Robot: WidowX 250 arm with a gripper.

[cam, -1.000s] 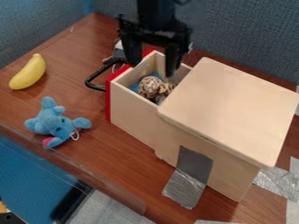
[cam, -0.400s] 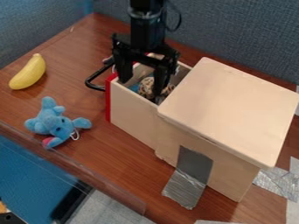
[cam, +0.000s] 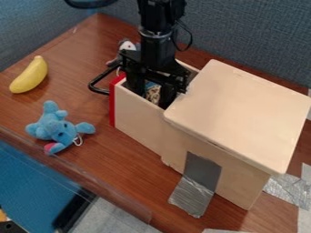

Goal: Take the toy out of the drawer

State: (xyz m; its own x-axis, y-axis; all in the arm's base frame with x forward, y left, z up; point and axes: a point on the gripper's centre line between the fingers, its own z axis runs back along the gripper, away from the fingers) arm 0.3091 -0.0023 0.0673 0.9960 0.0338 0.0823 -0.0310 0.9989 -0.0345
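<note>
Brown worktop (cam: pixel 85 104) leaves room between the near-edge blue plush (cam: pixel 57 127) and the drawer (cam: pixel 137 113), where the gripper (cam: pixel 151 98) sits lower than before, fingers apart astride the spotted toy (cam: pixel 153 92).

1 banana (cam: pixel 29 76) | 2 plushes (cam: pixel 53 128) | 1 spotted toy (cam: pixel 153 93) | 1 drawer (cam: pixel 138 119) | 1 cabinet (cam: pixel 240 111) | 1 handle (cam: pixel 97 88)

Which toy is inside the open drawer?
The brown-spotted toy, showing between the jaws of the gripper: it lies in the drawer, while the blue plush toy and the grey-and-white toy are outside.
</note>
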